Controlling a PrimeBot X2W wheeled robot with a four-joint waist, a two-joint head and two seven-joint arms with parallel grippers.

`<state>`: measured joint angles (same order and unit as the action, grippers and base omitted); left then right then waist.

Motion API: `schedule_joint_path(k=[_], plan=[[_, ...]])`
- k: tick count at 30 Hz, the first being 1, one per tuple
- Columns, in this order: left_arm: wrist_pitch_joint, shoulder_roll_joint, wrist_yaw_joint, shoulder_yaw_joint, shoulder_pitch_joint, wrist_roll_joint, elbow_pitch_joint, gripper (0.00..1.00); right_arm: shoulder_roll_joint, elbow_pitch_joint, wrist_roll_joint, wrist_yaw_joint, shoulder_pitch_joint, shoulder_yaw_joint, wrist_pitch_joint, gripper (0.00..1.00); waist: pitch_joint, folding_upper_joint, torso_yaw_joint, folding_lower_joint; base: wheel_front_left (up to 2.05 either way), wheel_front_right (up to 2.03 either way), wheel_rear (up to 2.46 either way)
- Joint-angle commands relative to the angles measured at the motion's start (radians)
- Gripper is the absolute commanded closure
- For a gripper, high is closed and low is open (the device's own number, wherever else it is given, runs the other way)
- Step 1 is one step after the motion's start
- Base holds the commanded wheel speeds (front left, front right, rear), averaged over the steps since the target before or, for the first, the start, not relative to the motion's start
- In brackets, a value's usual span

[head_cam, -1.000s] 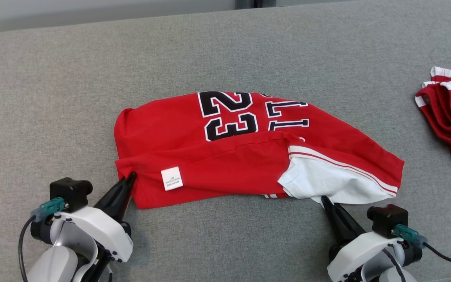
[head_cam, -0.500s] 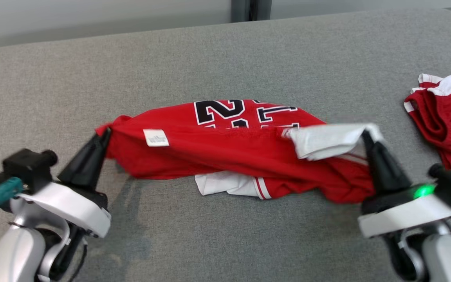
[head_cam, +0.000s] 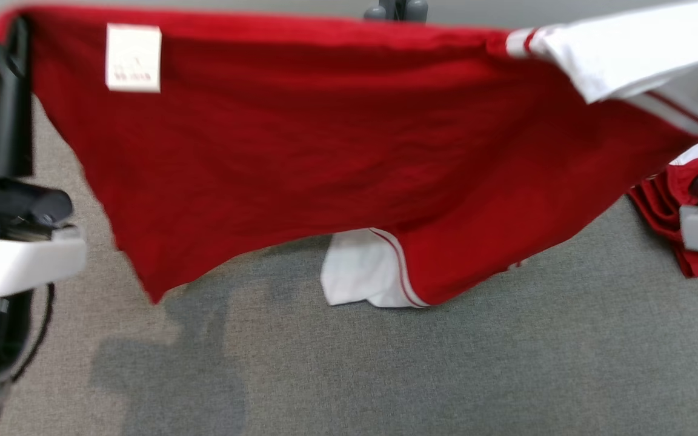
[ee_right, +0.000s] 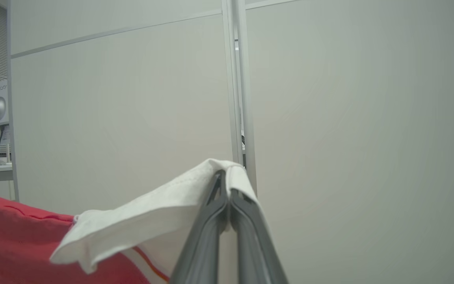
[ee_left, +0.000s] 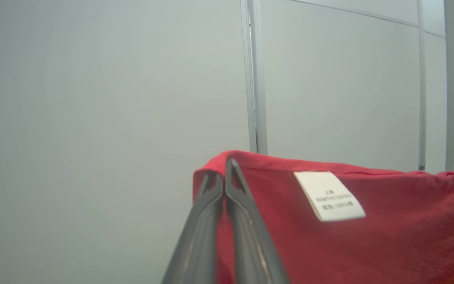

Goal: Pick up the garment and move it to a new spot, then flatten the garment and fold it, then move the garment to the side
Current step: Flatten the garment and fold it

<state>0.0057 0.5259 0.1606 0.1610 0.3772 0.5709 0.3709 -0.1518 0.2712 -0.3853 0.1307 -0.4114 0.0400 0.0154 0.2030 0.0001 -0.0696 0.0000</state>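
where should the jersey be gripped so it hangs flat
Grip the jersey by its top corners, from the robot's side: left end effector on the red corner beside the label, right end effector on the white sleeve tip. Held so, it hangs spread between them.

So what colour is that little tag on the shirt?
White tag, small dark print; clearest in the left wrist view.

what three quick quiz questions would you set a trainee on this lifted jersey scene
1. True or false: the left fingers are shut on the red garment.
2. The right fingers pinch: A a black number, B a white fabric edge, C nothing?
3. Which fingers are nearer the white label?
Key: 1 true; 2 B; 3 the left ones.
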Motion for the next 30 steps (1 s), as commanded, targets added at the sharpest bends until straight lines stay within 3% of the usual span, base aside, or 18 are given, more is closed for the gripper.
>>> schedule_joint_path(k=[1,12,19,25,29,30], plan=[[-0.011,0.009,0.015,-0.019,0.044,-0.018,0.028,1.0,-0.011,0.024,0.0,0.0,-0.042,0.005,-0.011,1.0,-0.008,-0.0001,0.002,0.0,0.0,0.0,0.0],[0.026,0.036,0.004,0.009,0.214,-0.07,0.057,1.0,-0.018,0.048,-0.028,0.0,-0.209,-0.048,-0.069,1.0,-0.015,-0.0001,0.003,0.0,0.0,0.0,0.0],[0.046,0.009,-0.077,0.087,0.353,-0.049,-0.077,1.0,-0.024,-0.052,-0.068,0.0,-0.323,-0.085,-0.086,1.0,0.036,-0.0001,0.016,0.0,0.0,0.0,0.0],[0.041,-0.042,-0.168,0.143,0.585,-0.034,-0.374,1.0,-0.047,-0.293,-0.102,0.0,-0.551,-0.135,-0.058,1.0,0.116,-0.0001,0.036,0.0,0.0,0.0,0.0],[0.005,-0.085,-0.211,0.163,0.753,-0.045,-0.623,1.0,-0.043,-0.512,-0.146,0.0,-0.732,-0.167,-0.007,1.0,0.155,-0.0001,0.049,0.0,0.0,0.0,0.0],[-0.021,-0.11,-0.226,0.168,0.826,-0.045,-0.74,1.0,-0.044,-0.611,-0.163,0.0,-0.823,-0.181,0.023,1.0,0.167,-0.0001,0.052,0.0,0.0,0.0,0.0]])
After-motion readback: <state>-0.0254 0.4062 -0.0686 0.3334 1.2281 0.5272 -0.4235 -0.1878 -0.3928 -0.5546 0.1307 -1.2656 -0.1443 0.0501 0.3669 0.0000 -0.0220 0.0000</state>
